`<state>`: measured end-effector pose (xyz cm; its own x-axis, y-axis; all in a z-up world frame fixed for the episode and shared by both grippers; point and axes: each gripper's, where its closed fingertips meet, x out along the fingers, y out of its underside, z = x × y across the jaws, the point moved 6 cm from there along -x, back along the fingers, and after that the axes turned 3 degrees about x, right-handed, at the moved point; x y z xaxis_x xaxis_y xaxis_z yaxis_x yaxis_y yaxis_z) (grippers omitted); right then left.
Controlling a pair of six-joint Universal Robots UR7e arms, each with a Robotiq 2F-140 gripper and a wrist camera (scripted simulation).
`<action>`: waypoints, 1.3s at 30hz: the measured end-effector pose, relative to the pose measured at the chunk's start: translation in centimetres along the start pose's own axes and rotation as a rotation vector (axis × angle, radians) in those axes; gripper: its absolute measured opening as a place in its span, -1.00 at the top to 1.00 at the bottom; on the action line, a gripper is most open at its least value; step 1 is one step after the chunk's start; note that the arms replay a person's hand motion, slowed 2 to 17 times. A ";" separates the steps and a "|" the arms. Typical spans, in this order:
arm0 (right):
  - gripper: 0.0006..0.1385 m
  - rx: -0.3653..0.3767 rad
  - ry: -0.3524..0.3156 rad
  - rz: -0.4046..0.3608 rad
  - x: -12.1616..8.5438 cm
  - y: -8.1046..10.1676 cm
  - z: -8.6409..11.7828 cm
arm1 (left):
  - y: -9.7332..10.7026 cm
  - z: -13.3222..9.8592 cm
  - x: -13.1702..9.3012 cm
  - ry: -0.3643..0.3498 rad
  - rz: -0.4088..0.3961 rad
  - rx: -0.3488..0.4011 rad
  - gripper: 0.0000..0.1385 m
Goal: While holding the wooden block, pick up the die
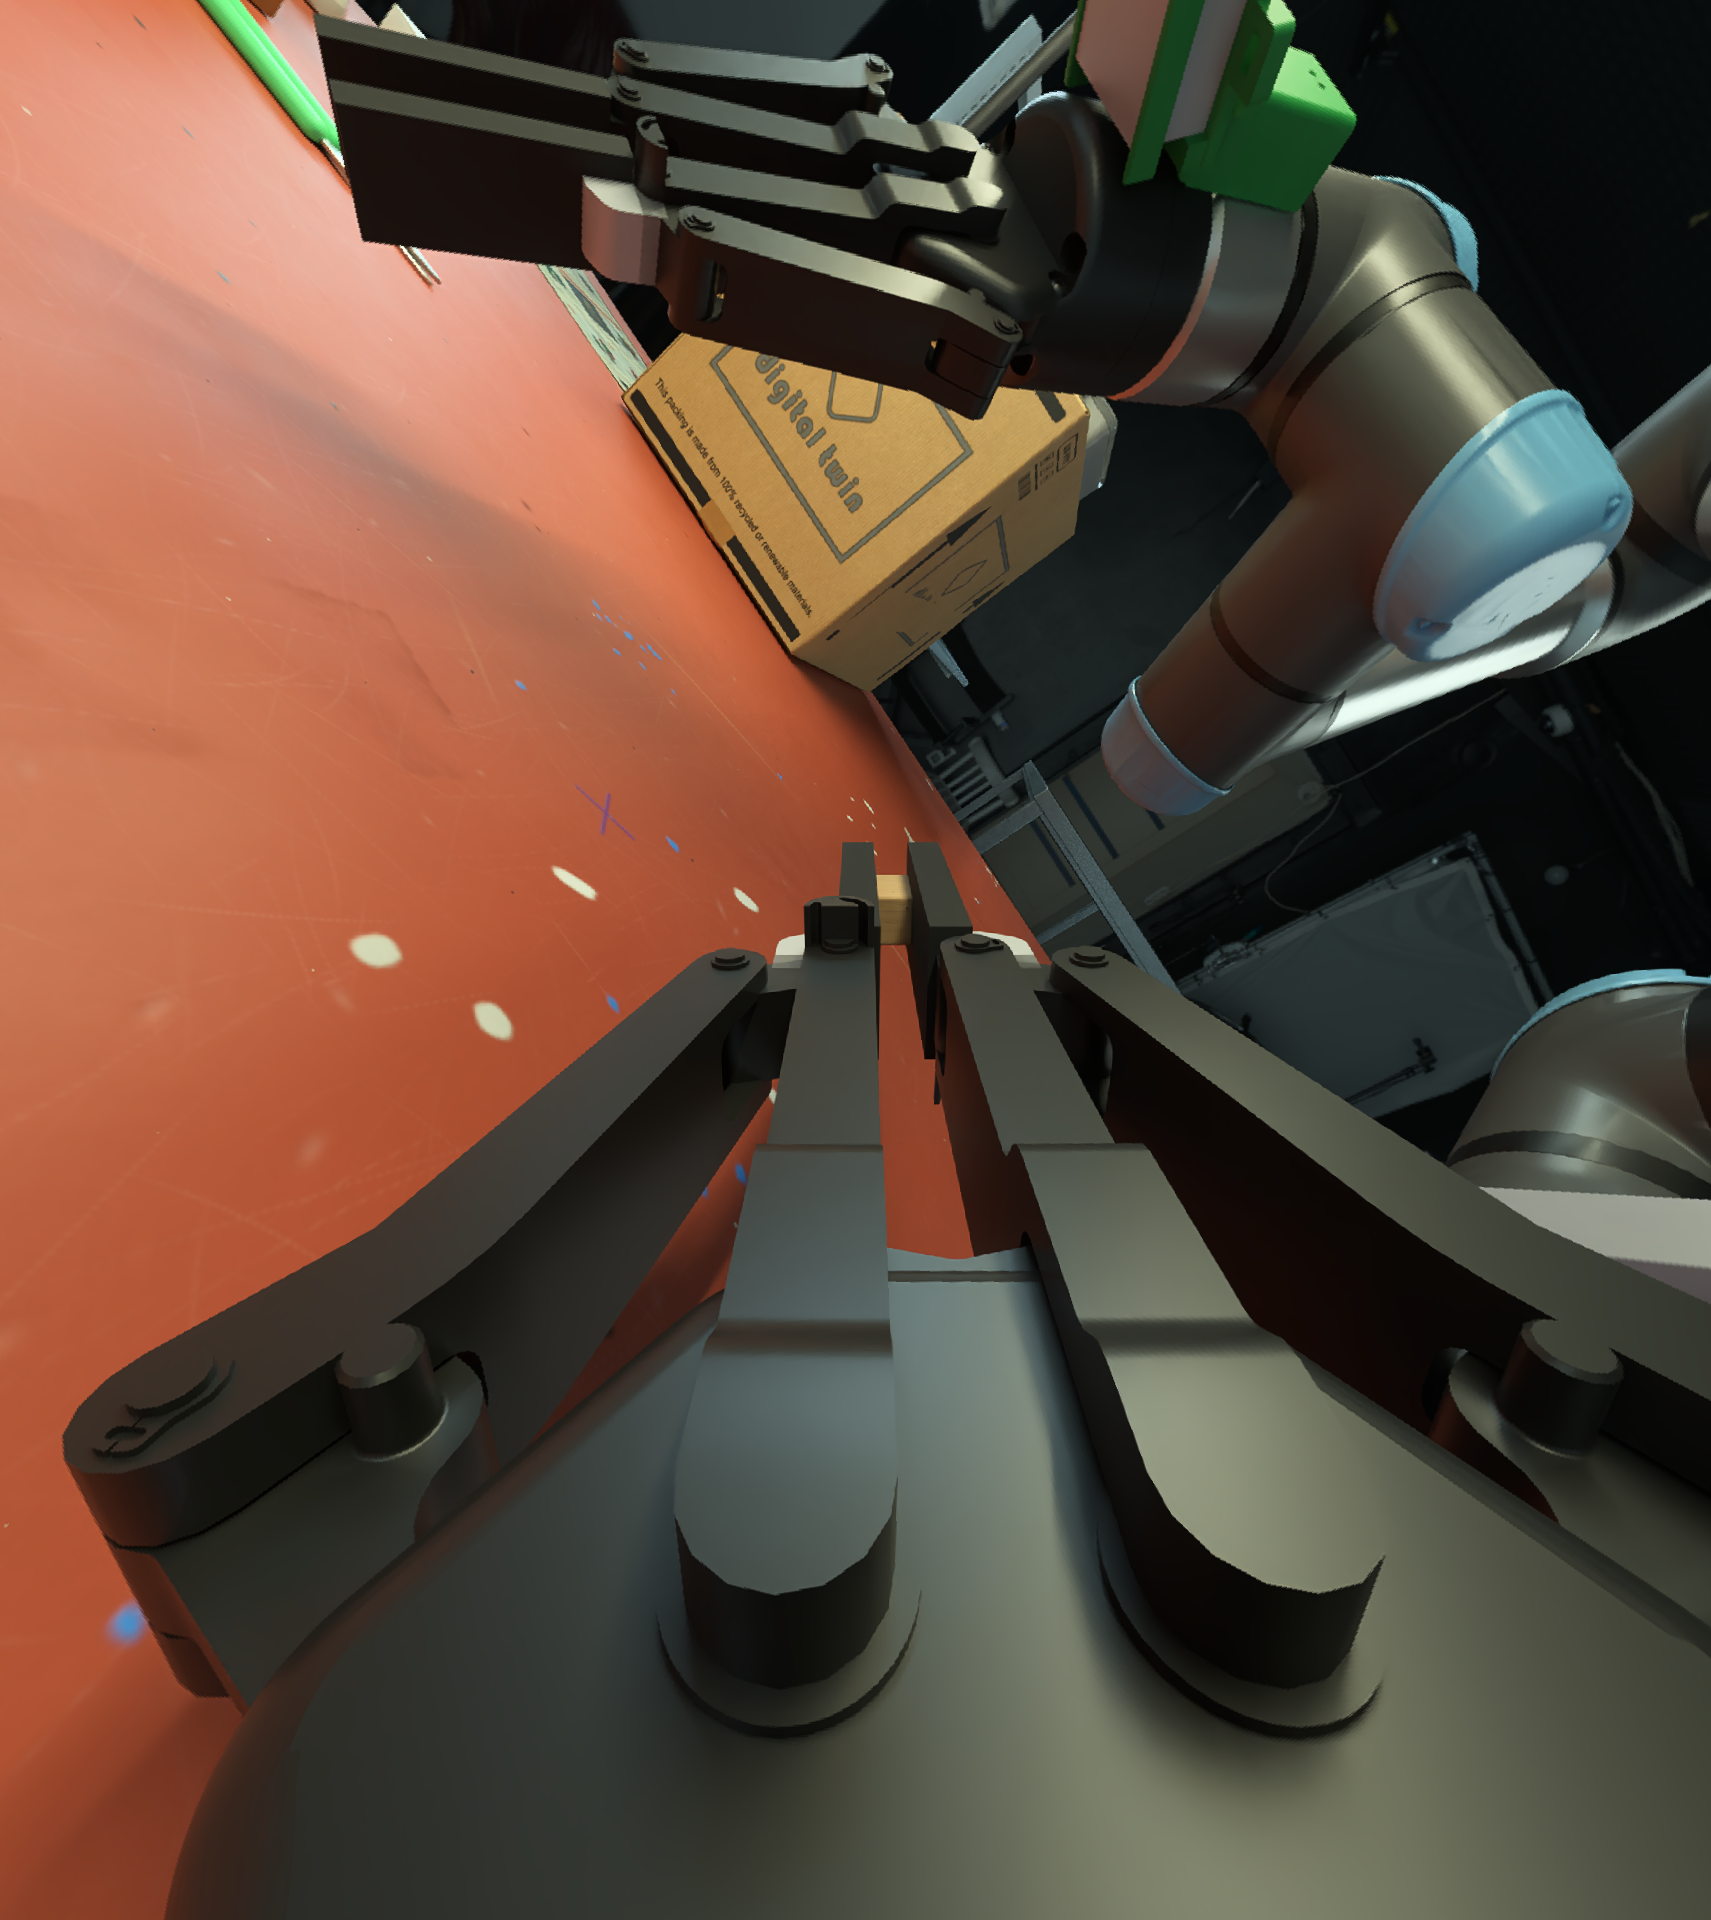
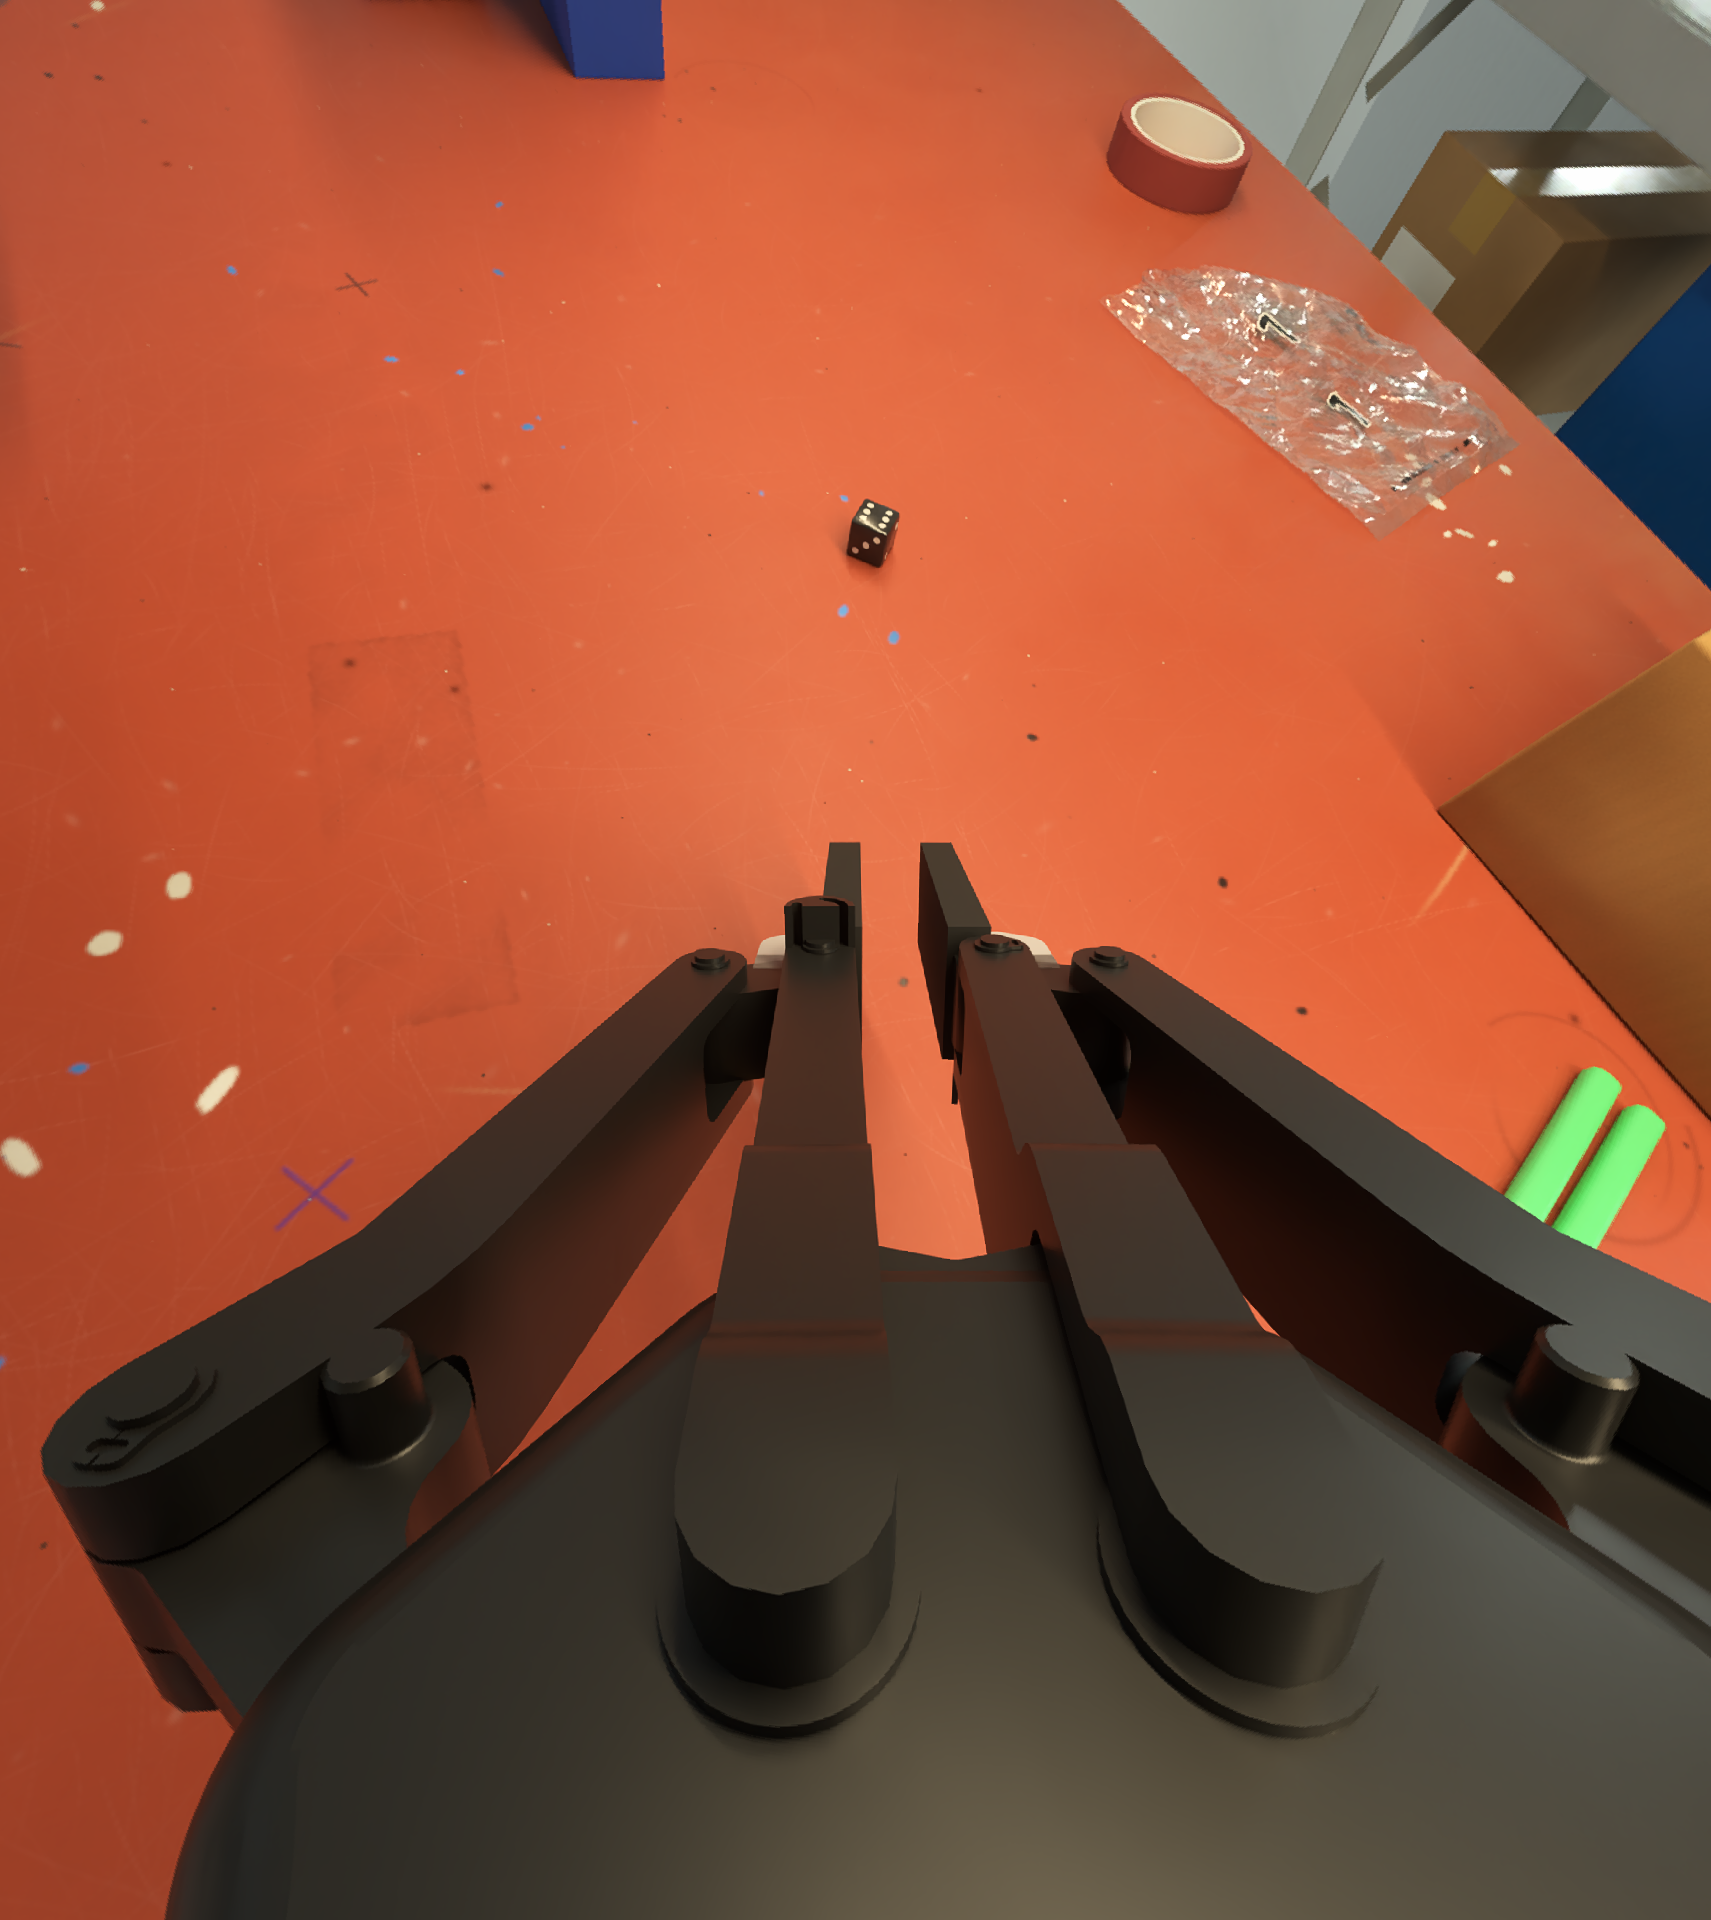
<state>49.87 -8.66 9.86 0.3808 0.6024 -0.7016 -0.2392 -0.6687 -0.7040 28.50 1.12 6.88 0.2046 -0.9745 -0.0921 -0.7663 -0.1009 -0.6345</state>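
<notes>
While the left gripper clamps the wooden block, the die lies at twelve o'clock, well ahead of the right gripper, whose fingers stand slightly apart and empty.

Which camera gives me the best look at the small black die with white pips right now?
The right wrist view: the small black die with white pips sits unobstructed on the orange table, ahead of the right gripper. The left wrist view does not show it at all.

Pale wooden block – matt; crinkly glossy plastic bag; scuffed table.
</notes>
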 end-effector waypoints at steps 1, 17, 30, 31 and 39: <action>0.79 -0.004 0.002 0.002 0.0 0.0 -0.1 | 0.0 0.0 0.0 0.000 0.000 0.001 0.87; 0.86 -0.093 -0.091 0.037 1.2 -0.1 0.1 | 0.0 0.0 0.0 0.000 -0.001 0.005 0.87; 0.88 -0.133 -0.056 0.051 2.4 -0.9 -0.4 | 0.0 -0.1 0.0 -0.001 0.001 0.007 0.87; 0.88 -0.136 -0.050 0.051 2.4 -1.0 -0.4 | 0.0 0.0 0.0 -0.002 0.001 0.007 0.87; 0.88 -0.135 0.020 0.040 2.9 -1.6 -1.3 | 0.0 0.0 0.0 -0.002 0.001 0.007 0.87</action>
<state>52.51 -6.46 9.09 0.3913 0.5660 -0.7256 -0.1323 -0.7457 -0.6530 28.45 1.08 6.90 0.2051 -0.9742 -0.0945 -0.7621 -0.0983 -0.6400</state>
